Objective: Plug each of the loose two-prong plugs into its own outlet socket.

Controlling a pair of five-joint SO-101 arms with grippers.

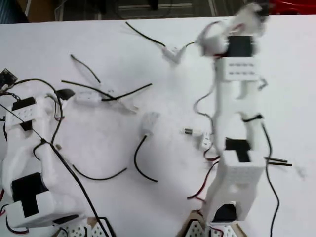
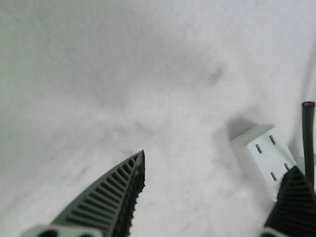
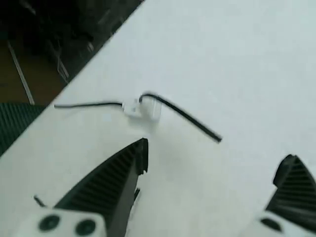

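In the left wrist view my left gripper (image 2: pixel 217 163) stands open just above the white table, and a white outlet block (image 2: pixel 264 153) with slot pairs lies beside one fingertip. In the high view that outlet (image 1: pixel 88 97) lies by the left gripper (image 1: pixel 64 94). My right gripper (image 3: pixel 216 152) is open too, facing a white outlet block and plug (image 3: pixel 140 106) joined together, with two black cords. The high view shows this pair (image 1: pixel 171 53) near the table's far edge, left of the right gripper (image 1: pixel 210 42). Another white outlet block with a curved cord lies mid-table.
A small metal-tipped plug (image 1: pixel 194 132) lies beside the right arm's body (image 1: pixel 237 123). Loose black cords (image 1: pixel 98 177) trail over the table's middle and left. A black cord end (image 2: pixel 308 133) stands next to the outlet. The table's far edge (image 3: pixel 98 54) runs close behind the right gripper.
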